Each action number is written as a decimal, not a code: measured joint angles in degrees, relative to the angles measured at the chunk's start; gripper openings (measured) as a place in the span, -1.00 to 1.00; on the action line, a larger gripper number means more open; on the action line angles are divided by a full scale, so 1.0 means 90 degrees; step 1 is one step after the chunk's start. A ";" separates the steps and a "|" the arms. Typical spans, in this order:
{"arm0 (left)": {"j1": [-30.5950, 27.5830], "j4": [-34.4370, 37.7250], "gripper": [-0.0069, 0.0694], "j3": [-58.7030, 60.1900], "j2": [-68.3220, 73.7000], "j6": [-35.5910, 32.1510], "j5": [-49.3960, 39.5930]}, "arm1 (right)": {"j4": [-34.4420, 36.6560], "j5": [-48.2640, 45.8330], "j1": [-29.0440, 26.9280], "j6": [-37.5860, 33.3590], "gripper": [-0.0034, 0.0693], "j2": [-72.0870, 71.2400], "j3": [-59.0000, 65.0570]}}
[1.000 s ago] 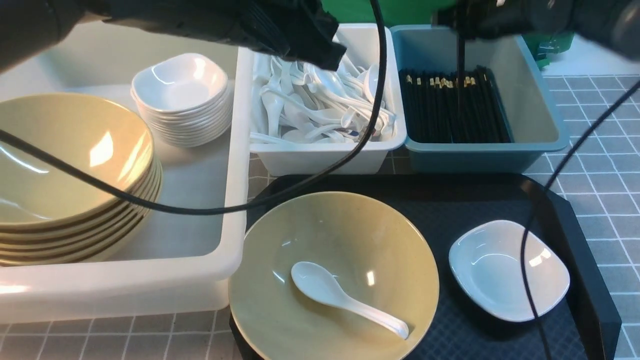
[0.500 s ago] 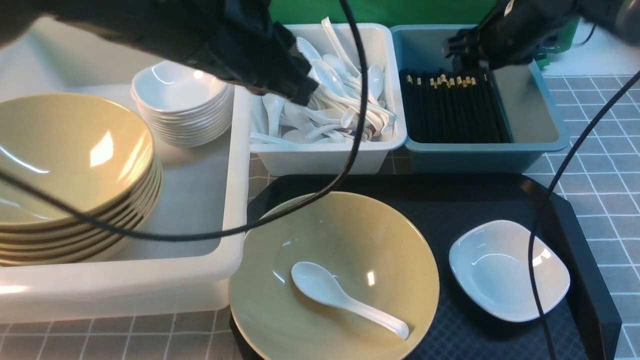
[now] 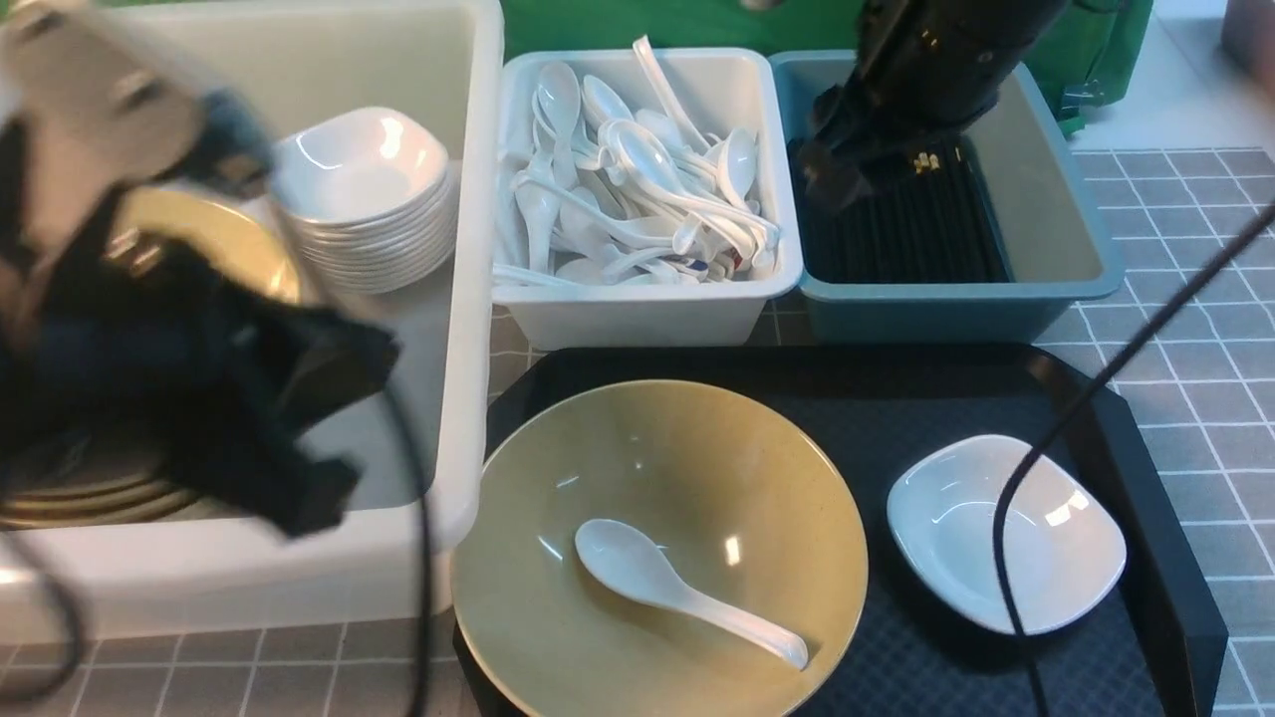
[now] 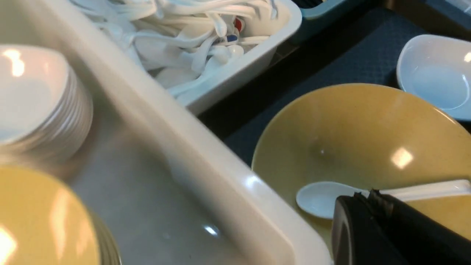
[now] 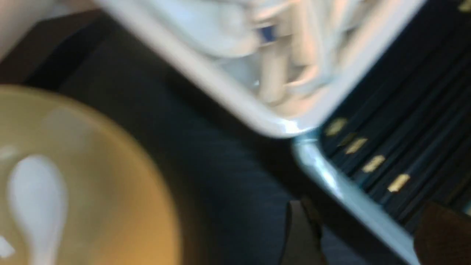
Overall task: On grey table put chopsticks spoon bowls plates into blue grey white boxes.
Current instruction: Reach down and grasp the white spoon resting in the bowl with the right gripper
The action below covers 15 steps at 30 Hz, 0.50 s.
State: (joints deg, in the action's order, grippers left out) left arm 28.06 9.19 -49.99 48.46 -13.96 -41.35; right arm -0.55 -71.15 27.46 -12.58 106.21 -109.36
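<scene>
Chopsticks (image 3: 926, 234) boxed behind tray (image 3: 896, 388); on it remain bowl (image 3: 697, 468) with spoon (image 3: 657, 583), plate (image 3: 1066, 538). Right hand (image 5: 368, 239) seemingly spread, empty; left hand (image 3: 299, 458) blurred, shut, empty.

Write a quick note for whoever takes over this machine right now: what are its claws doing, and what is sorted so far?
Left claw: blurred over the big tub; it is shut and empty.
Right claw: open and empty, above the blue box.
Done: chopsticks lie in the blue box, spoons fill the white box, and stacked plates and stacked bowls sit in the big tub.
Left: on the black tray, one bowl with a spoon lying in it, and one small plate beside it.
</scene>
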 joint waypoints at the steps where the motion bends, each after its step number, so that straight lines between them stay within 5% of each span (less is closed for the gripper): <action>1: 0.0000 -0.0007 -0.84 0.0290 -0.0385 0.0063 0.0013 | 0.0000 -0.0009 0.0239 -0.0024 0.23 -0.0207 0.0265; 15: 0.0000 0.0079 -0.84 0.1593 -0.1947 0.0479 0.0045 | 0.0008 0.0019 0.2017 0.0081 0.20 -0.0997 0.2703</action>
State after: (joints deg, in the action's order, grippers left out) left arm 28.06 9.91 -35.66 30.94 -9.64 -40.94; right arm -0.47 -70.98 45.62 -11.85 97.24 -85.03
